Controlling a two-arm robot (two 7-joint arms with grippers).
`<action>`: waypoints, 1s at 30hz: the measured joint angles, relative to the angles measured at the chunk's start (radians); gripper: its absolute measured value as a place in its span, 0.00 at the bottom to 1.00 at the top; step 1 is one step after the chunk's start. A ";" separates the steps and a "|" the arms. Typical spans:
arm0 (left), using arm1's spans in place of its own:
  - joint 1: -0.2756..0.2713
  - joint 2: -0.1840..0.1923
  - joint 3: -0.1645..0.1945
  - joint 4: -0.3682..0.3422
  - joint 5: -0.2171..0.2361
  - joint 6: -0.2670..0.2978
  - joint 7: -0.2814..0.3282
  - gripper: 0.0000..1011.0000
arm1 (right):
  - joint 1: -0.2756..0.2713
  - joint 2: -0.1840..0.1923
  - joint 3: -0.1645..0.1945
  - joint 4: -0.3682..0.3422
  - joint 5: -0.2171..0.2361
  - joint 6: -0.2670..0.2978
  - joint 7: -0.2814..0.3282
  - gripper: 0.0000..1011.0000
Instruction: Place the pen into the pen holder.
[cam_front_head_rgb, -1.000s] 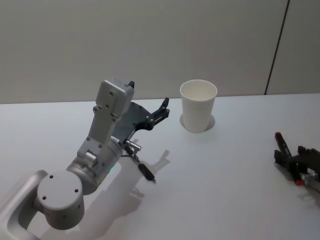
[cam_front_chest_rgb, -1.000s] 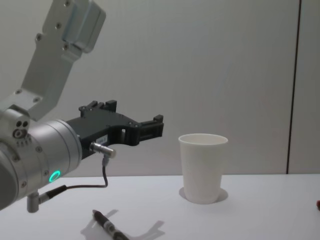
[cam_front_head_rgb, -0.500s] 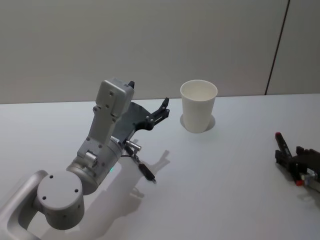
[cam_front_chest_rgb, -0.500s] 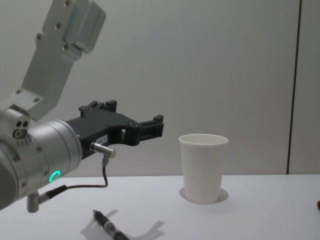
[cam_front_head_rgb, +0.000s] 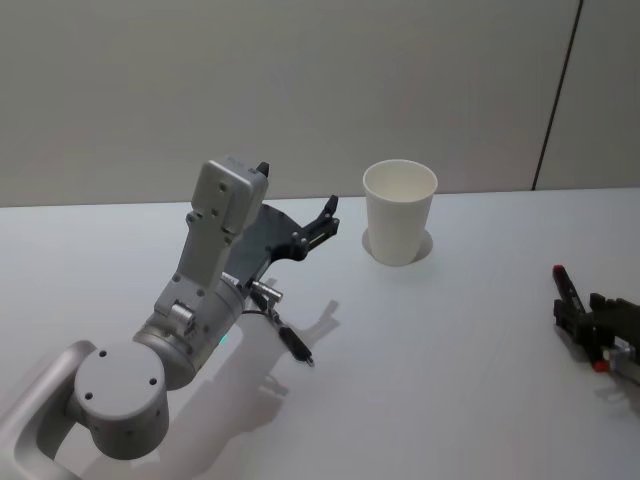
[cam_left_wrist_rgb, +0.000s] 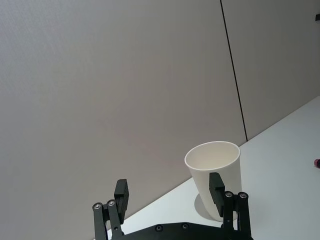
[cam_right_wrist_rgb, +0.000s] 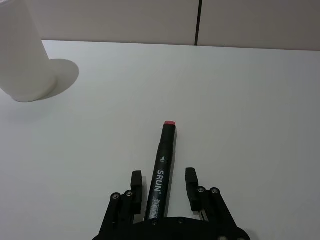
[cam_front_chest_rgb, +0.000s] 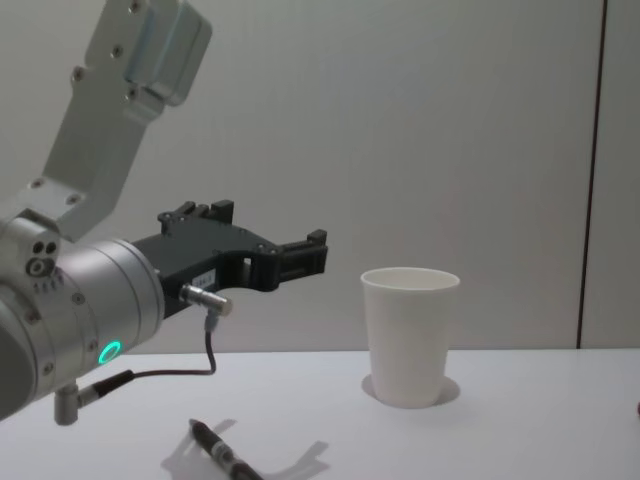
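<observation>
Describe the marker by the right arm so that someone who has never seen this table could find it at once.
Take the white table and go to its right side, where the right end effector sits low. Between its open fingers lies the marker, flat on the table. Unlike the slimmer black pen near the left arm, it is thick, printed SRUN, and has a red end.

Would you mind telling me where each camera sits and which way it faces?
Left wrist: behind the open left gripper, facing the pen holder.
Right wrist: behind the open right gripper, low, a red-tipped marker between its fingers.
Head: high, looking down; a gripper at each side.
Chest: low, looking across; left gripper large at left.
Shared: all four show the pen holder.
</observation>
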 joint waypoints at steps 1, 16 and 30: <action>0.000 0.000 0.000 0.000 0.000 0.000 0.000 0.99 | 0.000 0.000 0.000 0.000 0.000 0.000 0.000 0.52; 0.000 0.000 0.000 0.000 0.000 0.000 0.000 0.99 | 0.000 0.000 0.000 0.001 0.000 0.000 0.000 0.41; 0.000 0.000 0.000 0.000 0.000 0.000 0.000 0.99 | 0.000 0.000 0.000 0.000 0.000 0.000 0.000 0.32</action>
